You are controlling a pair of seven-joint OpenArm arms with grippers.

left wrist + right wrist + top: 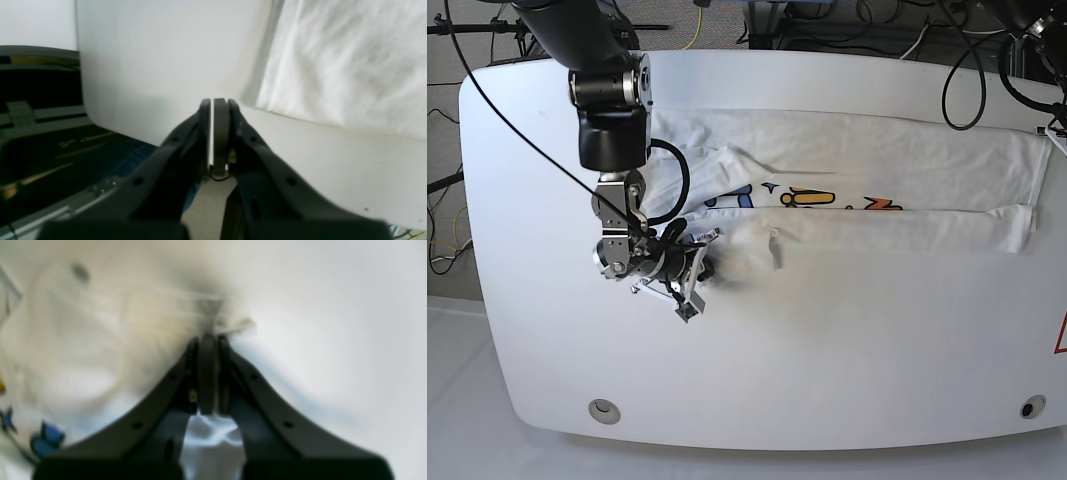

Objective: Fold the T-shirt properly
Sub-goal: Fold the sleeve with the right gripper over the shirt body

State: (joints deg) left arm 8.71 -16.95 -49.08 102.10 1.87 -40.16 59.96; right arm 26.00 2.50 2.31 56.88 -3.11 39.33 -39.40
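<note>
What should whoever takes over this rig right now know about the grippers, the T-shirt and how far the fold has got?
Right gripper: shut on the T-shirt, pinching a bit of fabric at the garment's end near that arm.
Left gripper: shut, holding nothing, parked at the table edge beside the shirt's other end.
T-shirt: spread lengthwise across the white table; the long near edge is already folded in over the print, which shows only in a narrow strip.
Left to do: fold in the pinched end, the far long side seemingly already folded in, then fold the length into a compact stack.
</note>
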